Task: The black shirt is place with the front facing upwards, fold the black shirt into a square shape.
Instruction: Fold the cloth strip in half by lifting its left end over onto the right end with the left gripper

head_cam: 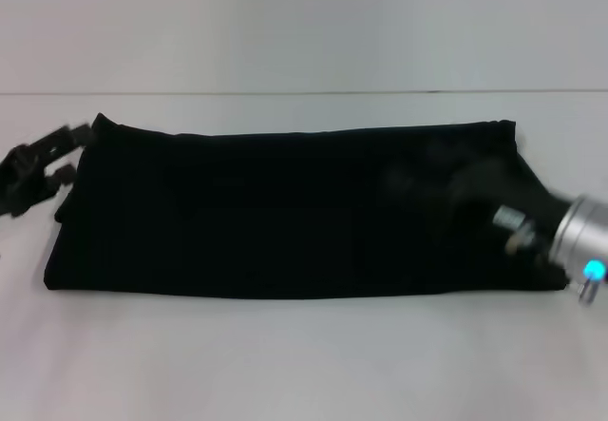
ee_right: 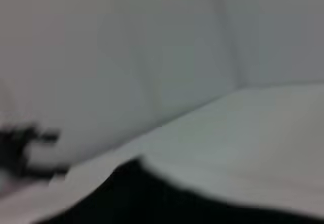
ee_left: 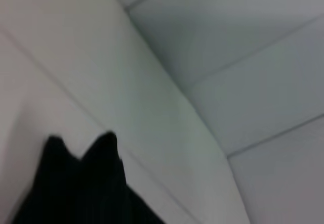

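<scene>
The black shirt (head_cam: 266, 212) lies on the white table as a long, flat band folded lengthwise, with no lettering showing. My left gripper (head_cam: 59, 158) sits just off the shirt's left end, open, with nothing between its fingers. The right wrist view shows that same left gripper (ee_right: 48, 152) far off. My right gripper (head_cam: 432, 179) reaches in over the right part of the shirt, black against black, so its fingers cannot be made out. Its silver wrist (head_cam: 579, 231) shows at the right edge. Black cloth of the shirt (ee_left: 76, 188) (ee_right: 152, 198) fills the near corner of both wrist views.
The white table (head_cam: 304, 364) extends in front of and behind the shirt. A pale wall (head_cam: 304, 22) rises behind the table's back edge.
</scene>
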`<state>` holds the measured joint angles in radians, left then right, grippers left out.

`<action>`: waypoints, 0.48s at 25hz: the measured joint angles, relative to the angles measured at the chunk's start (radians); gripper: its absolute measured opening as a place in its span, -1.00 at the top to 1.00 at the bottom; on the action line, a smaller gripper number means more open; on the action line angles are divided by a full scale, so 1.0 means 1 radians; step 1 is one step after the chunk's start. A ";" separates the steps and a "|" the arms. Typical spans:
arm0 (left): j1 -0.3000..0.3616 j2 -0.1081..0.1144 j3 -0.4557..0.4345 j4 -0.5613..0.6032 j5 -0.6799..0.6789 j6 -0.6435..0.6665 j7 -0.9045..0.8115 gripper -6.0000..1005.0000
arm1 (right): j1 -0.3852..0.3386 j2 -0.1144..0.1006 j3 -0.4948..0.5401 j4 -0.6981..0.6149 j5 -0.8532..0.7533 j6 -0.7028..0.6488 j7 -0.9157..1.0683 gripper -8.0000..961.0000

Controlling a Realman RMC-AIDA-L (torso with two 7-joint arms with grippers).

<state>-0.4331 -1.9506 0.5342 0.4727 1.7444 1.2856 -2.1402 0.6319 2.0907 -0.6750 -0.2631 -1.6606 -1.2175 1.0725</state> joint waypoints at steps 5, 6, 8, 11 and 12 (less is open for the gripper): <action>0.078 0.030 -0.004 0.116 0.124 0.150 -0.213 -0.81 | -0.010 0.005 -0.143 0.005 -0.041 -0.039 -0.112 -0.93; 0.090 0.030 -0.004 0.136 0.148 0.169 -0.243 -0.81 | -0.013 0.006 -0.162 0.007 -0.041 -0.041 -0.130 -0.93; 0.112 0.031 -0.005 0.168 0.194 0.200 -0.306 -0.81 | -0.016 0.007 -0.185 0.014 -0.040 -0.034 -0.150 -0.93; 0.122 0.031 -0.006 0.177 0.245 0.204 -0.367 -0.81 | -0.015 0.008 -0.185 0.019 -0.034 -0.015 -0.153 -0.93; 0.120 0.031 -0.008 0.174 0.278 0.190 -0.400 -0.81 | -0.015 0.009 -0.182 0.020 -0.031 -0.009 -0.153 -0.93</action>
<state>-0.3129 -1.9194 0.5263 0.6465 2.0220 1.4760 -2.5406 0.6170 2.0998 -0.8574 -0.2431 -1.6919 -1.2263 0.9191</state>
